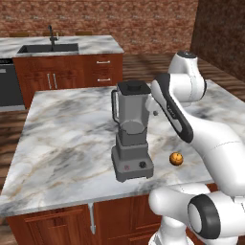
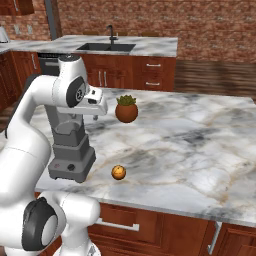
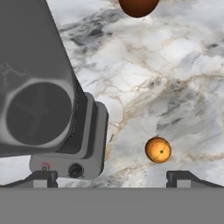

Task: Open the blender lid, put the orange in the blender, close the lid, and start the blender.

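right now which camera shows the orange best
The hand view: the orange is large and unblocked on the marble, stem spot visible. The left base view shows it small beside the blender; the right base view shows it small too, though clear.

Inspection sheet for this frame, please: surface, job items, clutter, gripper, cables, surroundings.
Surface: marble island counter.
Job's things: blender upright near the front edge; blender lid on the jar's top; orange on the counter beside the base, not touching it.
Clutter: potted plant further back.
Grippers: gripper open, nothing between its tips.
Cables: nothing seen.
Surroundings: sink in a second counter, brick wall.
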